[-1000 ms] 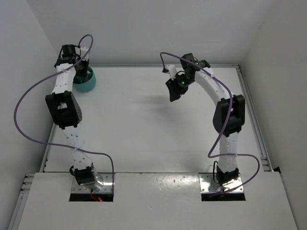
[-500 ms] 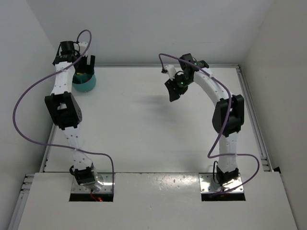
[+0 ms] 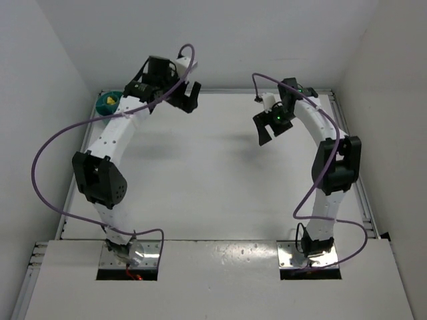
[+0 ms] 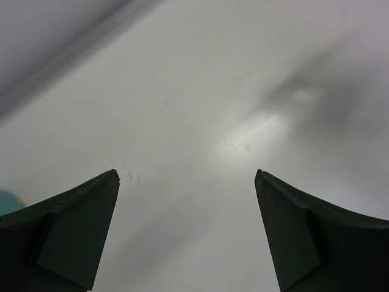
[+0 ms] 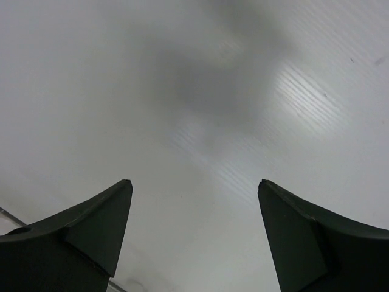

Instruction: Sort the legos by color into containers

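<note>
- Left tool (image 3: 185, 100) hangs above the far edge of the surface (image 3: 200, 180), at about eleven o'clock in the overhead view. Its fingers stand wide apart, and the wrist view shows only bare surface between them, so it carries nothing.
- At nine o'clock of that tool, in the far-left corner, sits the teal bowl (image 3: 101, 105), partly hidden by the left arm. A small yellow patch (image 3: 110, 101) shows inside it. It is too small to say whether it is a brick or which compartment it lies in.
- No legos can be made out on the middle of the surface. At this scale they could be too small to see.
- Right tool (image 3: 262, 131) hovers at about one o'clock, well apart from the bowl. Its fingers are also spread, with nothing between them.
- Progress, as a judgement: with both tools unloaded and no loose legos in sight, the sorting looks either nearly finished or between picks. The bowl's contents cannot be checked from here, so what is left to do stays uncertain.
</note>
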Action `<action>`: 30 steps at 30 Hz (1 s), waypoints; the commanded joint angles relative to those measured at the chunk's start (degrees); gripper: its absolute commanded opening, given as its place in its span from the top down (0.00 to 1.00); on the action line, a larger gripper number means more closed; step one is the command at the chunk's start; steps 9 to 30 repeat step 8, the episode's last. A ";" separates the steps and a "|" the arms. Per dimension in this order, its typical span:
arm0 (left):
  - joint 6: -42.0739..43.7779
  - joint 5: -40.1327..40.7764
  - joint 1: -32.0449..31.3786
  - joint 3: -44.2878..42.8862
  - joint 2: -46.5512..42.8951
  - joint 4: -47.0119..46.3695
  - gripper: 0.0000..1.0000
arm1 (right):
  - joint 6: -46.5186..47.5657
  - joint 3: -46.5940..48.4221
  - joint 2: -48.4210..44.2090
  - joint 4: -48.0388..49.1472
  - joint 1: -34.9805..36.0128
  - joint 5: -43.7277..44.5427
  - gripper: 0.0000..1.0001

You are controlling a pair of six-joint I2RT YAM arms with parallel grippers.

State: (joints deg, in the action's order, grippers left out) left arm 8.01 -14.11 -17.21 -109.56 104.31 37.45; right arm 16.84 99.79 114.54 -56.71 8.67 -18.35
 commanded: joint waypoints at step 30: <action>-11.61 1.28 1.30 14.72 -2.89 -2.29 0.00 | -6.02 -6.86 -10.47 4.31 -8.31 0.16 0.15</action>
